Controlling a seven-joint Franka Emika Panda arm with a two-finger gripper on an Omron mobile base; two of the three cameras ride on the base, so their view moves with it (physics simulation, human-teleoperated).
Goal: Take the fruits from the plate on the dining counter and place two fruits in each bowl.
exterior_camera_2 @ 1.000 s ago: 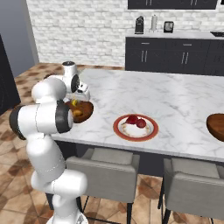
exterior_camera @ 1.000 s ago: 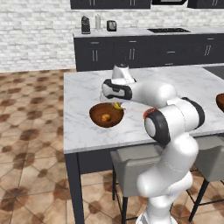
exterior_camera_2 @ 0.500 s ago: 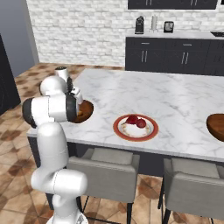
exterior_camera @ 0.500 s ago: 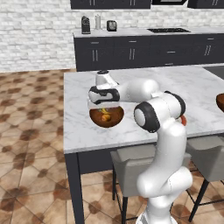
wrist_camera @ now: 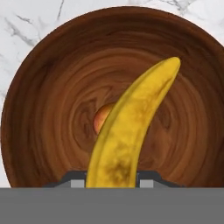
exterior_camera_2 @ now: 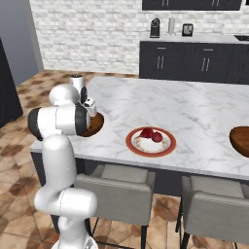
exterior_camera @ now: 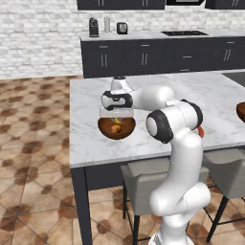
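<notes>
Gripping the banana [wrist_camera: 127, 131] between its two fingers, the gripper [exterior_camera: 116, 114] hangs directly over the left-hand bowl [exterior_camera: 116, 128] near the end of the dining counter [exterior_camera: 143, 103]. The banana is yellow with brown mottling, gently curved, and from the hand view it reaches from the fingers out across the bowl's dark, wood-grained hollow, its far tip pointing toward the rim. Beneath it, at the bottom of the bowl, sits the orange fruit [wrist_camera: 101, 118], mostly covered by the banana. A second ago the hand was off to the right of this bowl; half a second ago it had swung over it, and now it sits squarely above the middle. The bowl itself has not moved. Further along the counter, well apart from the gripper, the red-rimmed plate [exterior_camera_2: 151, 142] carries two red fruits [exterior_camera_2: 151, 135], lying close together just as they did before. The second bowl [exterior_camera_2: 240, 140] stands at the far right end of the marble top, past the plate.
</notes>
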